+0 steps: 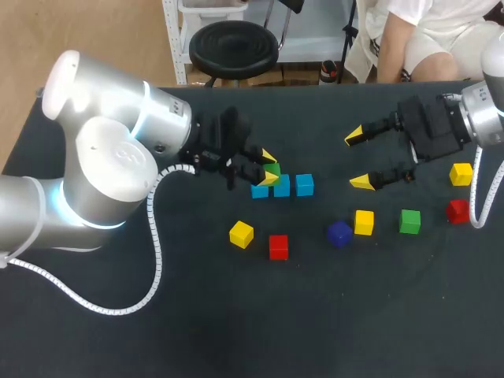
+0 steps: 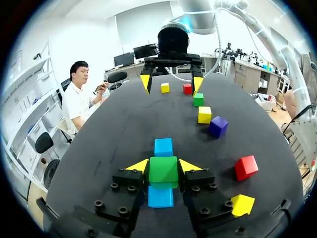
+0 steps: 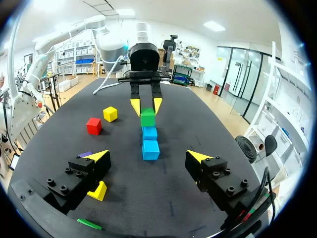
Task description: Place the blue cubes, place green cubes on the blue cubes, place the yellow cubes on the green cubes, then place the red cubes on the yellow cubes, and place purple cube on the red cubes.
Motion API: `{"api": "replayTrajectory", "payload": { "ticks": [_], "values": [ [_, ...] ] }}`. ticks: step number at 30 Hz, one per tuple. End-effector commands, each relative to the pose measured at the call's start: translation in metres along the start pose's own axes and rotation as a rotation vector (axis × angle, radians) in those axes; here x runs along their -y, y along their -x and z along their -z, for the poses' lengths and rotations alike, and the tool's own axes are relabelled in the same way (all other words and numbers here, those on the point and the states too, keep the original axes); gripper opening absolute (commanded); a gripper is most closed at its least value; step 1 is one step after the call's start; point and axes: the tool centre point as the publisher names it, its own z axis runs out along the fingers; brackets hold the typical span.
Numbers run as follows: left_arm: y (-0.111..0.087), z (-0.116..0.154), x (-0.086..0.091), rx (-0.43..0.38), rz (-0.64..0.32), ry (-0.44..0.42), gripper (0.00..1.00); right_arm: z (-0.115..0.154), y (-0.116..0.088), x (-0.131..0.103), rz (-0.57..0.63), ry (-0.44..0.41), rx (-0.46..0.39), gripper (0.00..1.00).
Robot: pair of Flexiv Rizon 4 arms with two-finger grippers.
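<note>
Dark surface [image 1: 197, 331], both arms over it. Left tool [image 1: 268, 166] clamped on a green cube [image 2: 163, 169], tips on two opposite flat faces. The cube sits directly over the gap between the two blue cubes nearest the left arm; contact not discernible. Right tool [image 1: 360, 159] wide, empty, well apart from the row. Judgement: the cube looks light, rigid and smooth-sided, prone to twist if pinched off-centre. Best hold: mid-face, square, underside left free for seating.
</note>
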Motion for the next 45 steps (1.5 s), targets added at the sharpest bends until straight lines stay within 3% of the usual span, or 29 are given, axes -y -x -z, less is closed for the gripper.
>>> {"api": "replayTrajectory", "payload": {
  "ticks": [1,19,23,45],
  "values": [
    [-0.0027,-0.0022,0.0007,-0.004,0.004,0.000,0.00,0.0001,-0.0001,-0.0005,0.001,-0.002,0.001,1.00],
    [0.0011,0.0041,0.0049,0.019,-0.011,0.027,0.00,0.0001,-0.0001,-0.0005,0.001,-0.002,0.001,1.00],
    [-0.0009,0.0032,0.0061,0.014,-0.010,0.027,0.04,0.0001,-0.0001,-0.0005,0.001,-0.002,0.001,1.00],
    [-0.0021,-0.0021,0.0037,0.000,-0.022,0.052,0.00,0.0001,-0.0001,-0.0005,0.001,-0.002,0.001,1.00]
  ]
}}
